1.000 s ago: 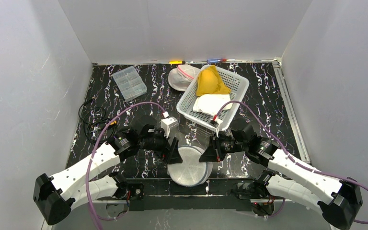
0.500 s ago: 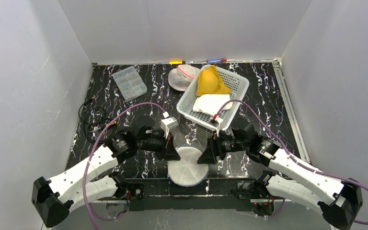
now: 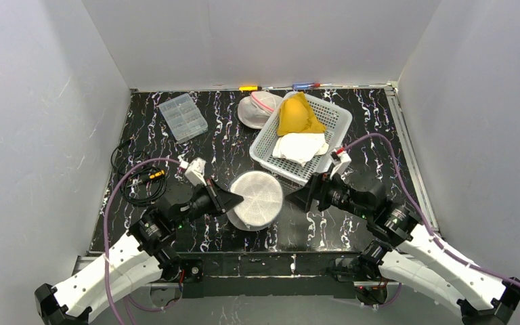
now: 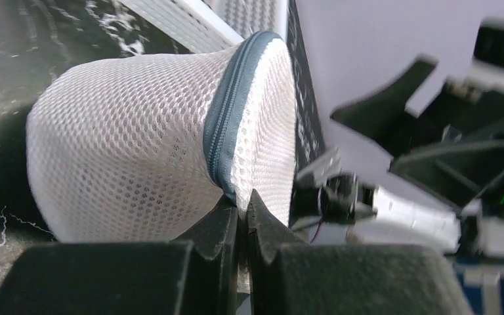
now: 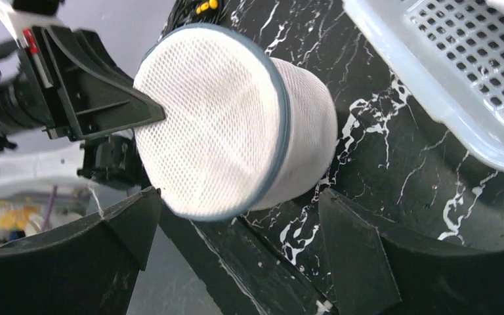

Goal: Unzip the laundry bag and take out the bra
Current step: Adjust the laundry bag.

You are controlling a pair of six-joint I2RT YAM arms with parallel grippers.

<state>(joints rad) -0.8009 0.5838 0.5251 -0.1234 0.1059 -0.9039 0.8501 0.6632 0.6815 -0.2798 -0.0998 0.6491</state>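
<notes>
- White mesh laundry bag point(image 3: 257, 200) is seen from overhead held above the marbled table point(image 3: 217, 128), between the arms and near the basket point(image 3: 263, 147).
- Left gripper point(image 4: 243, 205) is shown by its wrist view alone to be pinched shut on the mesh beside the grey zipper point(image 4: 226, 118).
- Right gripper point(image 5: 236, 203) is spread wide, with nothing held, apart from the bag.

Table layout, near edge to back wall

Near the middle of the table point(image 3: 230, 128): laundry bag point(image 3: 257, 200) between left gripper point(image 3: 239, 198), touching its left edge, and right gripper point(image 3: 301, 198), apart on its right. Behind and right of the bag: basket point(image 3: 264, 145), holding rear cloth point(image 3: 298, 116) and front cloth point(image 3: 299, 146). Against the basket's back-left side: soft rounded item point(image 3: 256, 108). Back left: compartment box point(image 3: 183, 116); nearer, by the left edge: cable coil point(image 3: 132, 175). Along the back edge: left marker point(image 3: 248, 88), right marker point(image 3: 306, 86).
</notes>
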